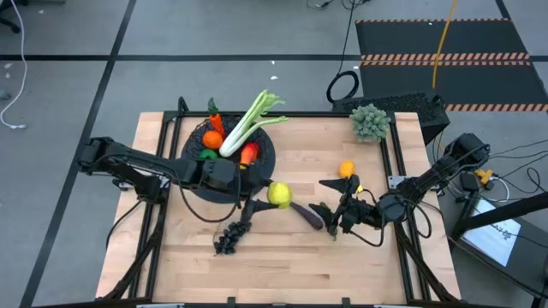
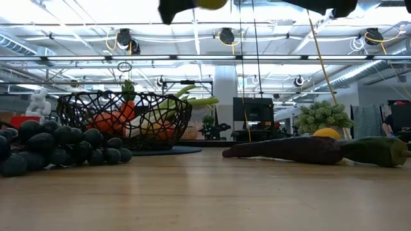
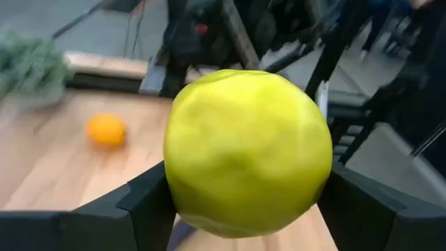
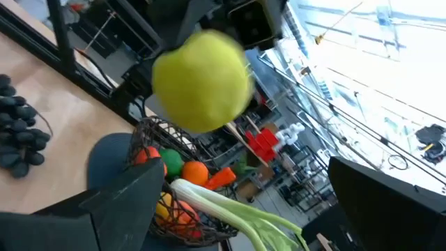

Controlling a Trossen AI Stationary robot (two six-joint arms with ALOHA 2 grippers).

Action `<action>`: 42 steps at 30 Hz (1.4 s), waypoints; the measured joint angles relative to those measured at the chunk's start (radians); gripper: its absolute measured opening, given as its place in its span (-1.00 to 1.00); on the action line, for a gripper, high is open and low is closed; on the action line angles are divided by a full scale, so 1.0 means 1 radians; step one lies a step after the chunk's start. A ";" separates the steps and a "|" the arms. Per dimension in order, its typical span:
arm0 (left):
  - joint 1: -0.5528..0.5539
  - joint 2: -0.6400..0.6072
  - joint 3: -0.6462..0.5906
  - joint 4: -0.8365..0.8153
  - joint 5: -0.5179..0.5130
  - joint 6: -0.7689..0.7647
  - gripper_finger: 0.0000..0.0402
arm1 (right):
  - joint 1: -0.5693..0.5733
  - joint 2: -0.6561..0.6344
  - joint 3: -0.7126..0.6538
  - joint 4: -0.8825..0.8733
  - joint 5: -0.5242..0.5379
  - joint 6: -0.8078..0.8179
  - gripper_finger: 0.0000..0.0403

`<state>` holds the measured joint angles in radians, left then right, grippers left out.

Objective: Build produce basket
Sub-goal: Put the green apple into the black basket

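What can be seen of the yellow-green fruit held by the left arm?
The yellow-green fruit is a round, smooth, slightly dimpled toy, matte like soft plastic. It is clamped between the two dark fingers of the left pincer, one on each side. It hangs in the air, well above the table, just beside the basket and not yet over it. Only the fingers touch it. The right wrist view shows it with the filled basket behind it.

The wooden table (image 1: 282,248) holds the black wire basket (image 1: 267,156) behind the left gripper (image 1: 272,195). Dark grapes (image 1: 229,238) lie beside it. The eggplant (image 1: 306,214), cucumber (image 2: 376,151) and orange (image 1: 346,169) lie near the right gripper (image 1: 336,210). A frilly green clump (image 1: 370,121) sits far behind.
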<state>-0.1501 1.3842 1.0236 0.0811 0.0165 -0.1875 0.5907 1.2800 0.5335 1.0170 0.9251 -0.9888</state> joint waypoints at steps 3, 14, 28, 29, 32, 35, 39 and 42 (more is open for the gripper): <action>0.006 -0.023 0.002 -0.033 -0.040 0.006 0.52 | 0.000 0.000 0.000 -0.001 0.026 0.001 0.99; 0.062 -0.244 -0.001 -0.483 -0.354 0.268 0.43 | -0.002 0.000 -0.002 -0.108 0.045 0.390 0.99; 0.071 -0.288 0.000 -0.650 -0.565 0.459 0.48 | -0.114 0.000 -0.070 -0.111 0.040 0.551 0.99; 0.073 -0.289 0.000 -0.660 -0.566 0.403 0.46 | -0.121 0.000 -0.072 -0.109 0.038 0.558 0.99; 0.074 -0.288 0.000 -0.663 -0.569 0.228 0.44 | -0.140 0.000 -0.075 -0.106 0.037 0.556 0.99; 0.073 -0.289 0.000 -0.663 -0.568 0.058 0.47 | -0.155 0.000 -0.074 -0.081 -0.008 0.528 0.99; 0.074 -0.288 0.000 -0.691 -0.569 -0.216 0.52 | -0.158 0.000 -0.074 -0.049 -0.014 0.546 0.99; 0.080 -0.288 0.000 -0.684 -0.569 -0.223 0.52 | -0.157 0.000 -0.074 -0.057 -0.014 0.586 0.99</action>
<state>-0.0703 1.0958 1.0241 -0.6026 -0.5521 -0.4103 0.4342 1.2800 0.4591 0.9596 0.9111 -0.4031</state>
